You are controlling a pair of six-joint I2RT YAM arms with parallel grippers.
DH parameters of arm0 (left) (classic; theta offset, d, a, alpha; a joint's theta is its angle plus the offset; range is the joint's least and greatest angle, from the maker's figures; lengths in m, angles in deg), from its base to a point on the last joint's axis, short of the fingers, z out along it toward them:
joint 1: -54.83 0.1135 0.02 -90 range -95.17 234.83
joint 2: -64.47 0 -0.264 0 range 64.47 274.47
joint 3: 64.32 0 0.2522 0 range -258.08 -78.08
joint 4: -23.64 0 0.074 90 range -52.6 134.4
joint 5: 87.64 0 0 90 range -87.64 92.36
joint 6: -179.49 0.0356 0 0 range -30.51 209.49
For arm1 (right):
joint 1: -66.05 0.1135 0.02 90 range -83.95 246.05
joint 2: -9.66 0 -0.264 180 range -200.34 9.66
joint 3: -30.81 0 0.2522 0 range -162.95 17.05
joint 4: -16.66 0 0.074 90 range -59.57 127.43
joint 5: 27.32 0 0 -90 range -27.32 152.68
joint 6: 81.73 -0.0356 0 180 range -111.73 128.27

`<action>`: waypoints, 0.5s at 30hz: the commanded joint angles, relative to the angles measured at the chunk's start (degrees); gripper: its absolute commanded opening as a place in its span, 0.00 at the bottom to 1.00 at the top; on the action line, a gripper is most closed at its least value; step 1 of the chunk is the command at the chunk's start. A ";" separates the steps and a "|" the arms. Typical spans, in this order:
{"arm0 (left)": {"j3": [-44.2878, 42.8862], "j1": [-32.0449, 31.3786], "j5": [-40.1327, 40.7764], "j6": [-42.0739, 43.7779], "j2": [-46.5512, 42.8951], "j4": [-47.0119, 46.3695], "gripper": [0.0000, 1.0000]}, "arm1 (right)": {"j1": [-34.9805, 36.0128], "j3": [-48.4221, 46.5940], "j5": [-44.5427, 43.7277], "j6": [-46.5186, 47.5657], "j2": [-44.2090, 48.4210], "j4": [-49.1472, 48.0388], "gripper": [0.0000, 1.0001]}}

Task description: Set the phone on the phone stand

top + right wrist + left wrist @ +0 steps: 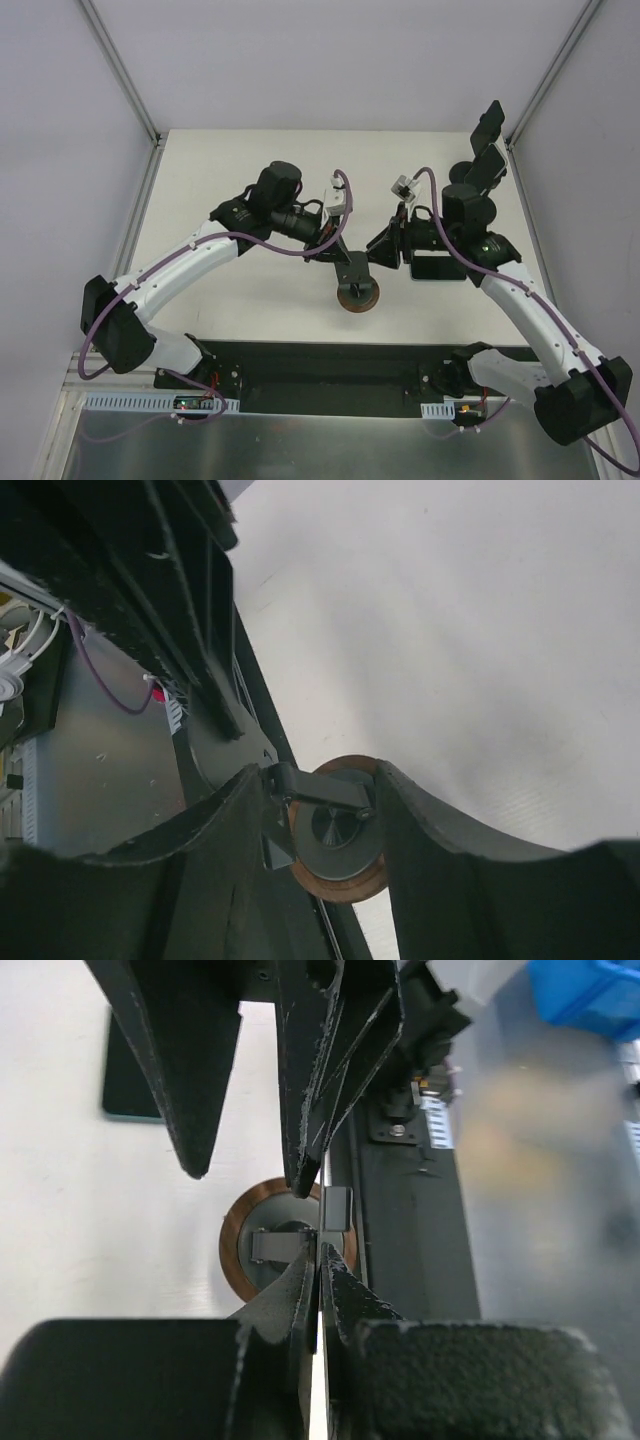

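The phone stand (pixel 356 288) has a round wooden base (pixel 238 1252) and a black hinged arm, and it is held in the air above mid-table. My left gripper (pixel 338 254) is shut on the stand's thin upright plate, which is seen edge-on in the left wrist view (pixel 320 1260). My right gripper (pixel 384 250) is open, with its fingers on either side of the stand's arm and base (pixel 340 845), touching neither side clearly (pixel 320 790). The dark phone (pixel 438 268) lies flat on the table under the right arm. It also shows in the left wrist view (pixel 128 1075).
Black clamp-like fixtures (pixel 485 150) stand at the table's far right corner. The black mounting plate (pixel 330 365) runs along the near edge. A blue bin (pixel 590 995) lies off the table. White walls close in the sides and back.
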 commanded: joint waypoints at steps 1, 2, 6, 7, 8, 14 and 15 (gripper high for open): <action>-2.89 -0.18 -7.16 -0.19 -2.44 -0.52 0.00 | 3.31 0.45 4.08 0.03 5.74 0.21 0.50; -2.98 -0.44 -7.78 -0.20 -2.97 -0.52 0.00 | 3.58 1.58 4.43 -1.11 6.88 -1.71 0.50; -2.37 -0.89 -7.35 0.24 -4.73 -0.52 0.00 | 4.90 0.73 -0.11 -1.92 10.31 1.50 0.46; -2.37 -0.97 -7.09 0.50 -4.99 -0.52 0.00 | 4.81 0.54 -1.44 -1.57 11.36 2.74 0.53; -2.28 -0.89 -7.26 0.50 -5.26 -0.52 0.00 | 4.81 0.36 -2.33 -1.13 13.55 4.32 0.57; -2.02 -1.50 -8.31 0.59 -4.73 -0.52 0.00 | 5.34 1.50 0.39 -4.20 17.09 1.88 0.63; -2.02 -1.50 -8.66 0.76 -4.64 -0.52 0.00 | 5.43 2.03 0.91 -5.50 17.17 0.66 0.63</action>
